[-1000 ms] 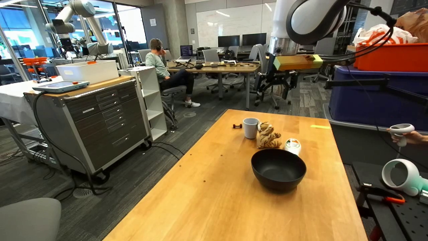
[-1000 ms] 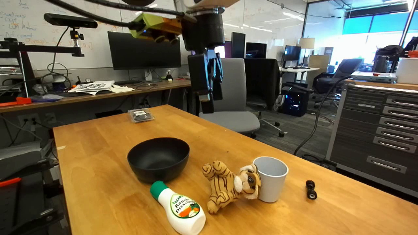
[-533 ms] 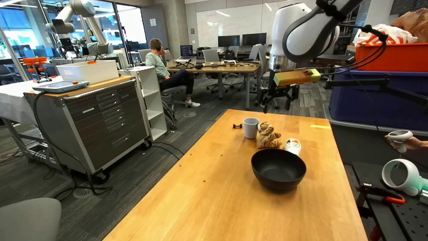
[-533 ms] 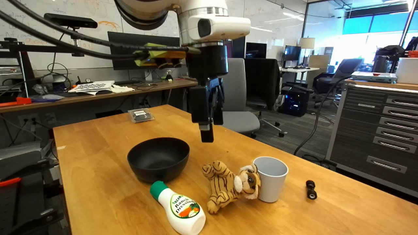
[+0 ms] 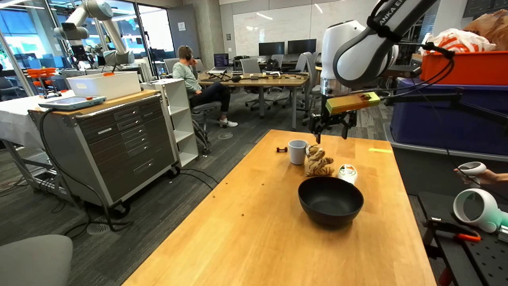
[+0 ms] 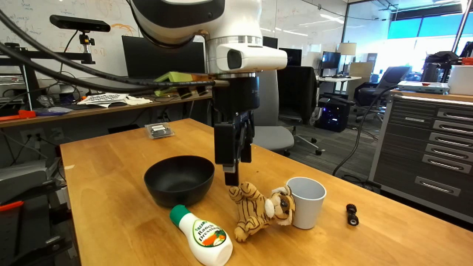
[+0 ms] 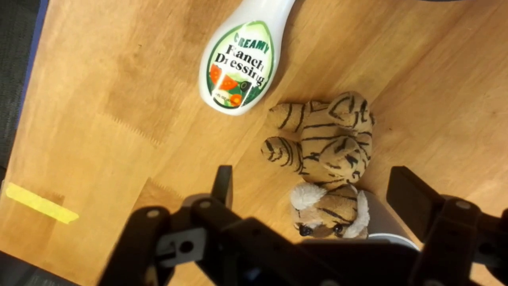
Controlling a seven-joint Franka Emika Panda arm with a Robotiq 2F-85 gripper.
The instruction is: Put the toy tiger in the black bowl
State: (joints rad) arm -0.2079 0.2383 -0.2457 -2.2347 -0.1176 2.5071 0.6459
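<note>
in the wrist view, the two fingers [image 7: 412, 200] of the gripper [image 7: 312, 184] stand wide apart from each other. the toy tiger [image 7: 333, 139] lies below them, and in this view its head, with white fluffy patches, is in the gap between the fingers, a little nearer to the finger on the right of the view. the striped body and the legs reach further up in the view than the fingertips, and bare table [image 7: 158, 131] is seen between the body and each fingertip. in both exterior views the gripper points down in the air over the table, higher than the tiger. the tiger rests on its side, its head against the grey cup [image 6: 307, 205] or just beside it; i cannot tell which. the black bowl [image 6: 181, 194] stands upright, apart from the tiger, which is outside of it. a white bottle of ranch dressing [image 6: 210, 238] lies near the tiger, with its green cap close to the bowl. past the cup lies a small dark piece with two wheels [image 6: 351, 215]. a strip of yellow tape [image 7: 41, 202] is on the table near the edge.
</note>
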